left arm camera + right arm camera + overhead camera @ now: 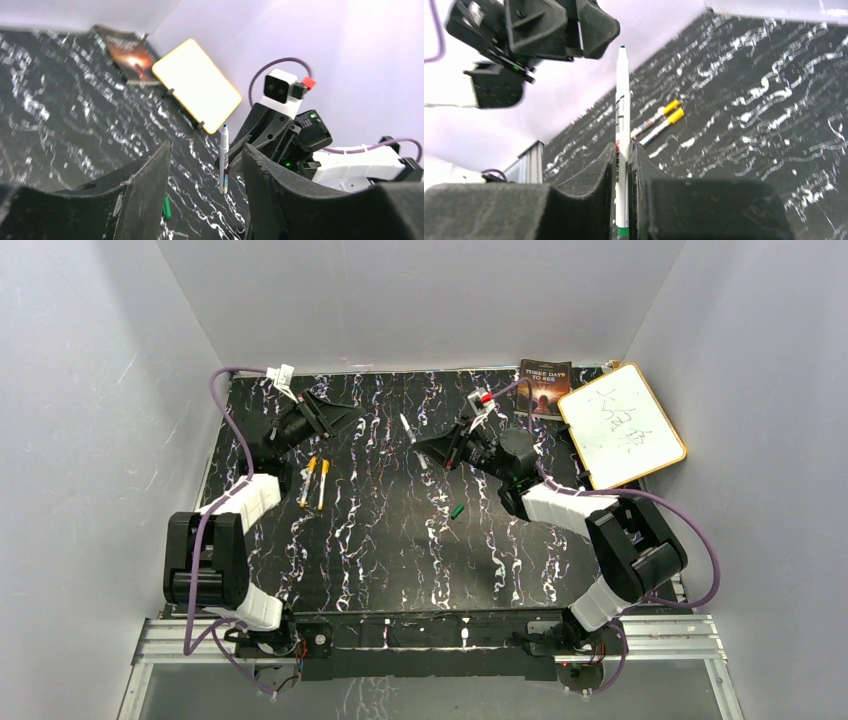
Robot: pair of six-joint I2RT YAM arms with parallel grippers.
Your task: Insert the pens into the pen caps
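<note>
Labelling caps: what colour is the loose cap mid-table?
The cap is green; best in top view.

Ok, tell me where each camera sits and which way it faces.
Top external: above and behind the bases, looking down on the table; left arm and right arm show.
Left wrist: on the left arm, facing the right tool and the whiteboard; its own open fingers frame the bottom.
Right wrist: on the right arm, facing the left tool and two yellow-capped pens; its own fingers clamp the uncapped pen.
Shared: both wrist views show that pen.
</note>
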